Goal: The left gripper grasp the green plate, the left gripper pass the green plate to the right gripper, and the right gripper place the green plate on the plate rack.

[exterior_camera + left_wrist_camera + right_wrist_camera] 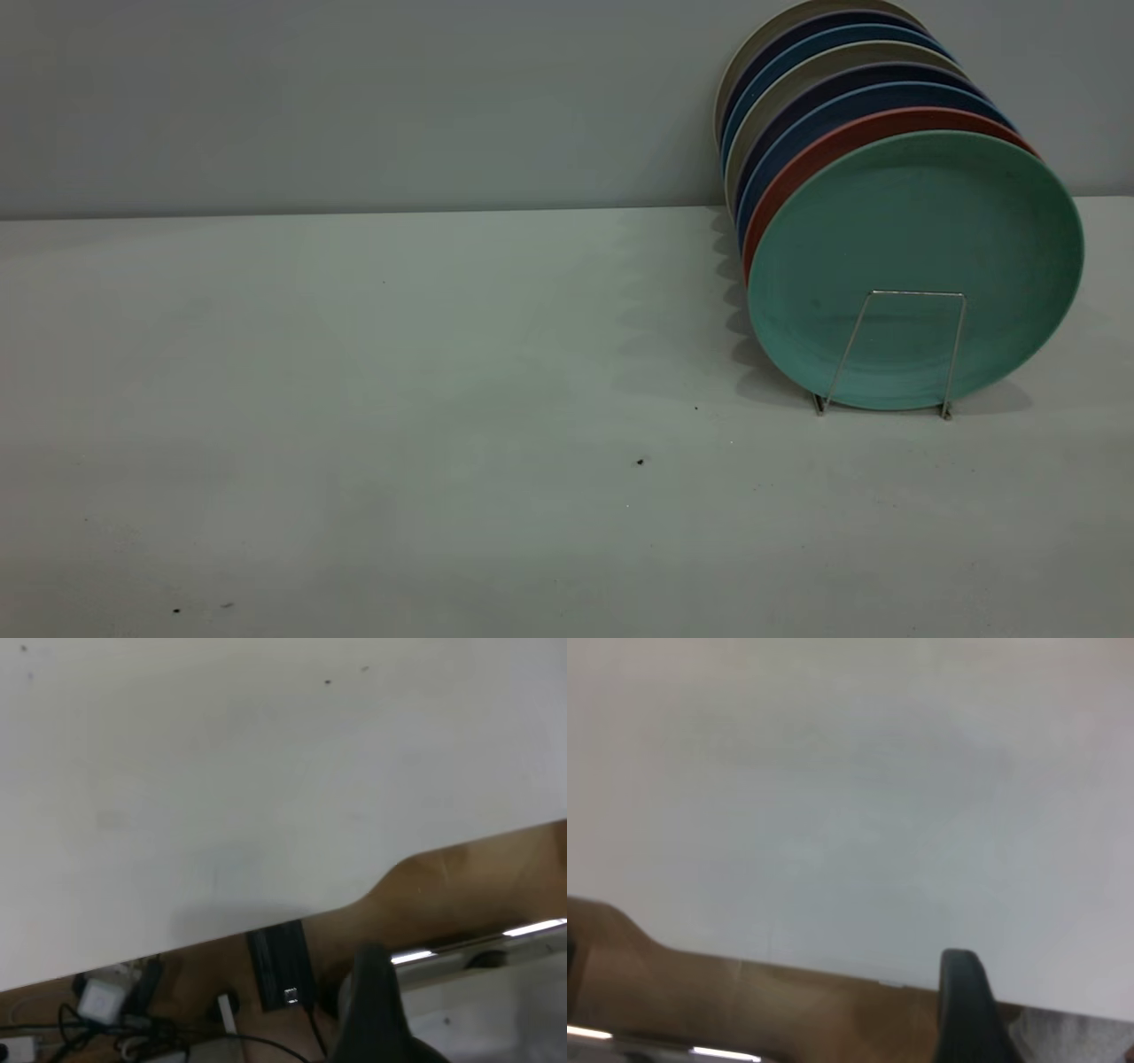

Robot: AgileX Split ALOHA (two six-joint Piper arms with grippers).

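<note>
The green plate (912, 257) is standing upright at the front of the plate rack (889, 354) on the tabletop (399, 443); each wrist view is showing one dark finger only, so either pincer's state is unclear

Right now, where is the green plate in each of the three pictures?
Exterior view: the green plate stands at the right, frontmost in the plate rack.
Left wrist view: not in it.
Right wrist view: not in it.
Shared landmark: the white table, whose edge shows in both wrist views.
</note>
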